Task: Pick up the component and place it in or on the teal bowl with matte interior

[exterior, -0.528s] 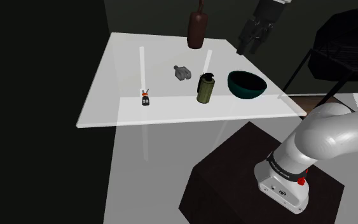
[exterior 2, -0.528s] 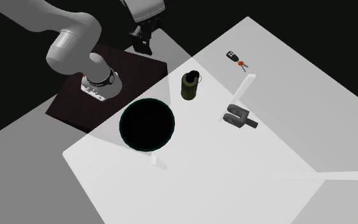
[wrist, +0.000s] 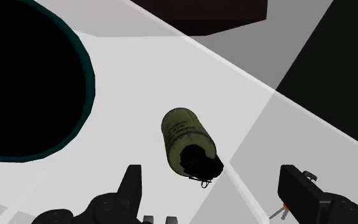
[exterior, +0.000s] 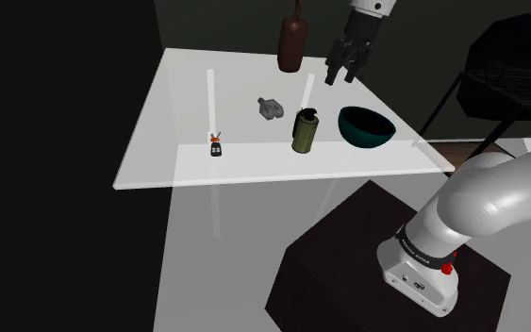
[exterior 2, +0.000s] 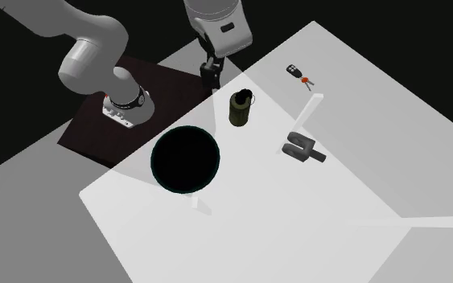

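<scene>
The component [exterior: 271, 107] [exterior 2: 302, 149] is a small grey forked part lying near the middle of the white table [exterior: 178, 151]. The teal bowl [exterior: 365, 132] [exterior 2: 155, 145] [wrist: 89, 81] stands at the shoulder view's right table end, dark inside and with nothing in it. Between them stands an upright olive canister [exterior: 305, 131] [exterior 2: 240, 108] [wrist: 185, 135]. My gripper [exterior: 341, 74] [exterior 2: 209, 80] [wrist: 213, 184] hangs open and holds nothing, high over the table behind the canister and bowl. In the wrist view the canister shows far below, between the fingers.
A dark brown bottle [exterior: 292, 38] stands at the table's far edge, close to the gripper. A small black key fob [exterior: 216, 145] [exterior 2: 297, 72] lies toward the shoulder view's left. A black metal-framed piece of furniture [exterior: 508, 66] stands beyond the table's right end.
The gripper has moved toward the shoulder view's left and inward over the table, from beyond the bowl to above the canister. Nothing on the table moved.
</scene>
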`<act>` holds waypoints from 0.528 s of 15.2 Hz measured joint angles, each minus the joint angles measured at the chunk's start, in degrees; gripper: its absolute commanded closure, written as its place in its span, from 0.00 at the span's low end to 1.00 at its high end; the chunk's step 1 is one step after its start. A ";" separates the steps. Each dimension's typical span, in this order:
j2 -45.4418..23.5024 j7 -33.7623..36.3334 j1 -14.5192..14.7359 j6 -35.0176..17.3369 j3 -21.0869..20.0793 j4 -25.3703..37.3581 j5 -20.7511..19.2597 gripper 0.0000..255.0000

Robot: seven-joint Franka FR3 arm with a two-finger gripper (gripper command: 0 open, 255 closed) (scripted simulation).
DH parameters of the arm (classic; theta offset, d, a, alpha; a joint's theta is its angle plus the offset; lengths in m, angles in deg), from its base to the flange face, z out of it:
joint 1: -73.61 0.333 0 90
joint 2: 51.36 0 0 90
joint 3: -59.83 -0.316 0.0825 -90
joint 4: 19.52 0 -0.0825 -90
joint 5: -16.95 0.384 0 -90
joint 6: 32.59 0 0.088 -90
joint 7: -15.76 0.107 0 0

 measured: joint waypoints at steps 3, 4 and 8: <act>-6.20 -0.99 -0.12 -3.31 0.32 2.17 -0.58 0.00; -9.23 -1.29 -0.12 -4.70 0.39 3.62 -0.71 0.00; -17.78 -1.34 0.12 -7.81 0.04 8.20 -1.17 0.00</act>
